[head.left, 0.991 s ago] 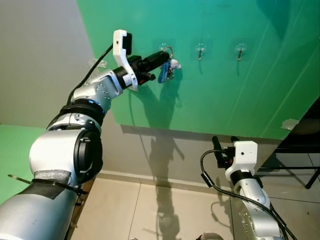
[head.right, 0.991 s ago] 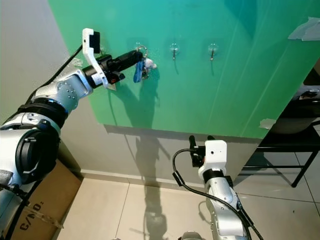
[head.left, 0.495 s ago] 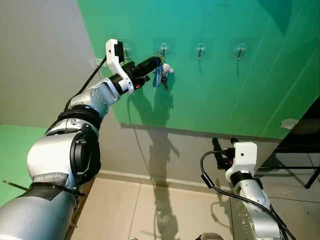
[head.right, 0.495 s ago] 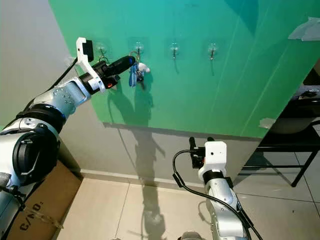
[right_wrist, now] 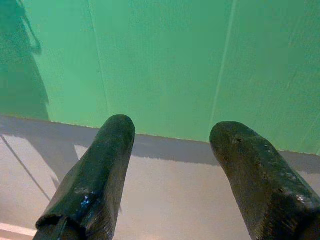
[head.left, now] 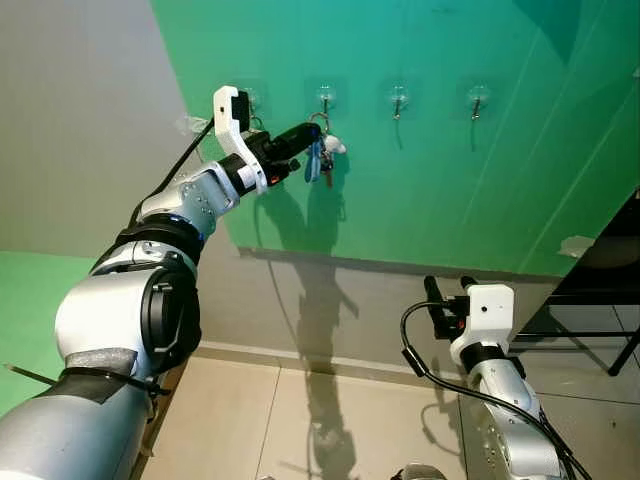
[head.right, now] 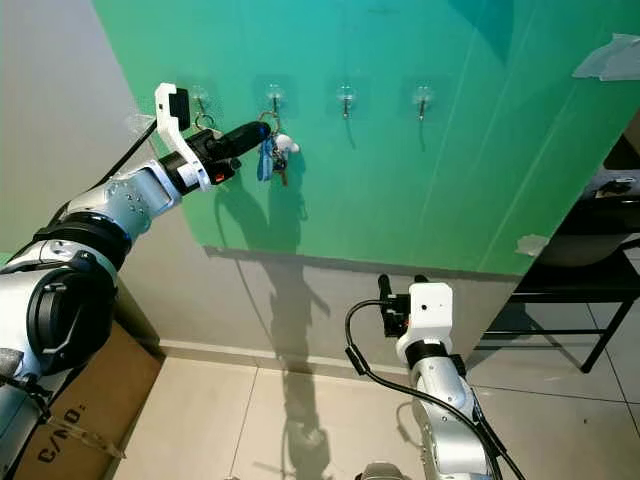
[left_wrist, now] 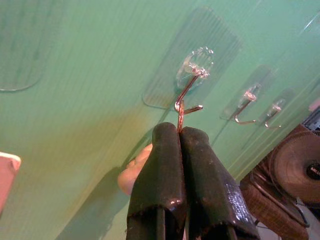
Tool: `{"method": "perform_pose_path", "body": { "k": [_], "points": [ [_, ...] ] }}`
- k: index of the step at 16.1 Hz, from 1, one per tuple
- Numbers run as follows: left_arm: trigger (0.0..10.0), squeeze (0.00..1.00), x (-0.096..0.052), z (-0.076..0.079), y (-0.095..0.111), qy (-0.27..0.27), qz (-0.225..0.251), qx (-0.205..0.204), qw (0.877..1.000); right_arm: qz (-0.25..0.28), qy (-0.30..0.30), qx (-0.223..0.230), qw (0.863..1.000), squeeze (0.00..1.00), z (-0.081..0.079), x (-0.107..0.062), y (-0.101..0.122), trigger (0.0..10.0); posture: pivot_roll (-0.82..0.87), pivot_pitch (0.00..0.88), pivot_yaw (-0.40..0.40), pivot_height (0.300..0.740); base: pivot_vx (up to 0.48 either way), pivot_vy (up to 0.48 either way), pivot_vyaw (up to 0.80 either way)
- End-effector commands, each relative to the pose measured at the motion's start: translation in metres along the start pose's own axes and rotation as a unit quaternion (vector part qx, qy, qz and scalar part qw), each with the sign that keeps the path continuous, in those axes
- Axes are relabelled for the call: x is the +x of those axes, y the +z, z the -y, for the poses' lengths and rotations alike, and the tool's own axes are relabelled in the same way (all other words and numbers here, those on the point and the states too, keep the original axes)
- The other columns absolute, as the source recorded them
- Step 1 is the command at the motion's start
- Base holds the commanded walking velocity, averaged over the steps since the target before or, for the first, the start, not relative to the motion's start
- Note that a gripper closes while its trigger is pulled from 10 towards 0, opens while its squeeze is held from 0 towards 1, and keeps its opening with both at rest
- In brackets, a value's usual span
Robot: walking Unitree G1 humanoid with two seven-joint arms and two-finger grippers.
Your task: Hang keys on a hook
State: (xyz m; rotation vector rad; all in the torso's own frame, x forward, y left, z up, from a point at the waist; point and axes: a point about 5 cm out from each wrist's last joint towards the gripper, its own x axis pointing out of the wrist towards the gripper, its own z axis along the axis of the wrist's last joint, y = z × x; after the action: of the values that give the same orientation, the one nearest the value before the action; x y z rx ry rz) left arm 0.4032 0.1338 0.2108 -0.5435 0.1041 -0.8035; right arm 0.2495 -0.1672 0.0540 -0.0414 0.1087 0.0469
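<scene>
a green board (head.left: 420,180) carries a row of clear stick-on hooks; the left gripper (head.left: 308,132), at about 10 o'clock in the left eye view, is pinched tight on the ring of the keys (head.left: 322,158), held just under the hook (left_wrist: 192,85) with the bunch dangling below. the right gripper (right_wrist: 172,165) idles low at 5 o'clock, fingers spread, holding nothing. risk: the ring appears to touch the hook's tip but i cannot tell if it is seated, so release now could drop the keys, and pushing harder could peel the hook's pad.
</scene>
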Motion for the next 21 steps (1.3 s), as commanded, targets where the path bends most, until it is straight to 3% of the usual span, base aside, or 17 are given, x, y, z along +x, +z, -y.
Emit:
{"method": "perform_pose_path", "body": {
  "k": [1, 4, 10, 14, 15, 16, 17, 21],
  "points": [
    [10.0, 0.0, -0.002, -0.001, 0.003, -0.001, -0.002, 0.011, 1.0, -0.002, 0.01, 0.0, 1.0, 0.0, -0.004, -0.001, 0.0, 10.0, -0.28, 0.0, 0.117, 0.74, 0.0, 0.0, 0.0],
    [10.0, 0.0, 0.001, 0.003, 0.0, -0.019, -0.025, 0.039, 0.999, -0.003, 0.009, 0.0, 1.0, 0.0, -0.005, -0.001, 0.0, 10.0, -0.28, 0.0, 0.121, 0.74, 0.0, 0.0, 0.0],
    [10.0, 0.0, 0.0, 0.002, 0.0, -0.015, -0.028, 0.047, 0.998, -0.005, 0.01, 0.0, 1.0, 0.0, -0.005, -0.002, -0.002, 10.0, -0.28, 0.0, 0.121, 0.74, 0.0, 0.0, 0.0],
    [10.0, 0.0, -0.007, -0.014, -0.009, 0.087, -0.024, -0.008, 0.996, -0.009, 0.013, 0.002, 1.0, 0.0, -0.005, -0.003, -0.003, 10.0, -0.28, 0.0, 0.119, 0.74, 0.0, 0.0, 0.0],
    [10.0, 0.0, -0.009, -0.016, -0.01, 0.102, -0.029, 0.005, 0.994, -0.009, 0.013, 0.002, 1.0, 0.0, -0.006, -0.003, -0.003, 10.0, -0.28, 0.0, 0.118, 0.74, 0.0, 0.0, 0.0],
    [10.0, 0.0, -0.009, -0.018, -0.01, 0.114, -0.04, 0.045, 0.992, -0.01, 0.013, 0.002, 1.0, 0.0, -0.005, -0.003, -0.003, 10.0, -0.28, 0.0, 0.116, 0.74, 0.0, 0.0, 0.0],
    [10.0, 1.0, -0.008, -0.017, -0.009, 0.113, -0.039, 0.057, 0.991, -0.011, 0.013, 0.002, 1.0, 0.0, -0.005, -0.003, -0.003, 10.0, -0.28, 0.0, 0.116, 0.74, 0.0, 0.0, 0.0],
    [10.0, 1.0, -0.004, -0.014, 0.002, 0.129, -0.027, 0.133, 0.982, -0.011, 0.014, 0.0, 1.0, 0.0, -0.005, -0.003, -0.002, 10.0, -0.28, 0.0, 0.115, 0.74, 0.0, 0.0, 0.0]
  ]
}}
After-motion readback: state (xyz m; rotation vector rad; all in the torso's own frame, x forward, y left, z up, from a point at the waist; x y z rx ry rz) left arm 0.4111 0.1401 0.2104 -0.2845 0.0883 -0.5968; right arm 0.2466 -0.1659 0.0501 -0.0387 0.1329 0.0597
